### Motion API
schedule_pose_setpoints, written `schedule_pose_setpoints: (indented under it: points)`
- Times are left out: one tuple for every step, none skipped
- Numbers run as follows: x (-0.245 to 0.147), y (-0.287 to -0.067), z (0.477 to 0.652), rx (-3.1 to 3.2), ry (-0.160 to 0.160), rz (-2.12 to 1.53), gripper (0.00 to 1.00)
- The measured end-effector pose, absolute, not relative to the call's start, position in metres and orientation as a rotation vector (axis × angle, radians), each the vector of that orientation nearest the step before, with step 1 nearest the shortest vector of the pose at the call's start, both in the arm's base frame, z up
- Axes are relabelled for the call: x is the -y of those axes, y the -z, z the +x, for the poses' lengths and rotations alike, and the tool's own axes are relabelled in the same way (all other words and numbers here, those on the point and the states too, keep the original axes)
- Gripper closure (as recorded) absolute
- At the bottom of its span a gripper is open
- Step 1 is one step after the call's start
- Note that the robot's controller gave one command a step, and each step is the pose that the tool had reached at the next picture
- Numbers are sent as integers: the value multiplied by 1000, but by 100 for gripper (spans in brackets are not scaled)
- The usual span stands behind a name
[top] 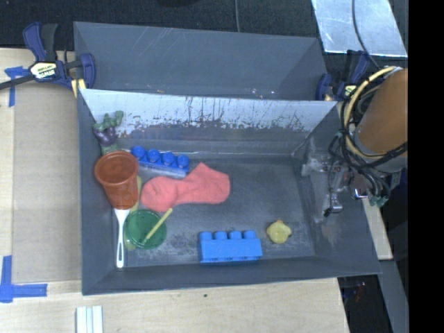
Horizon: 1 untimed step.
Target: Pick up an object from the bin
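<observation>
Plainly nothing is lifted yet: the gripper (333, 194) hangs right of and above the blue studded plastic brick (230, 246), jaws apart or together I cannot tell. Nearest it, a small yellow rounded lump (279, 232) lies just right of that brick, with no clear long axis or heading.

Far-left corner of the bin (208, 68), there's a small toy bunch (107, 130). Just near of it is the cup (116, 177), and right of the cup a studded strip (161, 161), with the cloth (186, 188) touching its near side. Near of the cup lies a spoon (121, 238), beside it a round dish (144, 229) with a stick (158, 225) across it. A brick (230, 246) lies by the near wall, a small lump (279, 232) just right of it. The gripper (333, 203) is at the right wall.
</observation>
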<state>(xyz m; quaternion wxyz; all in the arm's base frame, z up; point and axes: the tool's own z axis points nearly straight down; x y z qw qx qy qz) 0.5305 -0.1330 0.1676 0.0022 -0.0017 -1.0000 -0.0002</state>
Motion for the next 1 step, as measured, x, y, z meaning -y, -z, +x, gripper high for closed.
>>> schedule_pose_setpoints:
  points:
    - [132,-172,533,3145,-2,0,0]
